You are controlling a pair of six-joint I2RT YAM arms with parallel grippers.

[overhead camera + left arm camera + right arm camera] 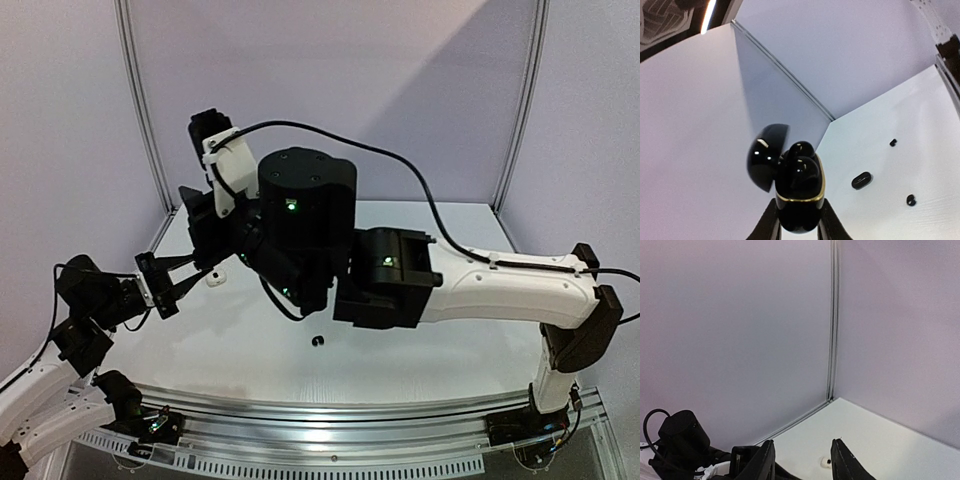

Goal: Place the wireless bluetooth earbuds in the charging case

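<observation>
Pale lilac walls [740, 340] box in a white desk [430, 350]. The charging case [799, 217], glossy black with a gold rim, is held above the desk's left side. The left jaws pinch its lower body, and its lid [765, 160] is thrown back. Two shiny black humps [802, 150] stand above the rim. We take them for earbuds in their sockets, though we cannot tell whether they are fully down. The right jaws are spread with nothing between them, hanging over the desk towards its far corner.

We judge the step in hand to be settling that pair. To do it well, we would hold the left arm [50, 400] steady with the case mouth up. We would then lower the right arm [500, 290] gently and press each hump flush before touching the lid.

In hand we count one case, with two humps in it. Loose on the desk, the left wrist view shows two small black earbuds [893, 142], the nearer earbud [910, 200] lying well apart from the first. Between them is one black oval piece [861, 180], which may be a case or an earbud. One white charging case lies on the desk, seen between the right jaws.
</observation>
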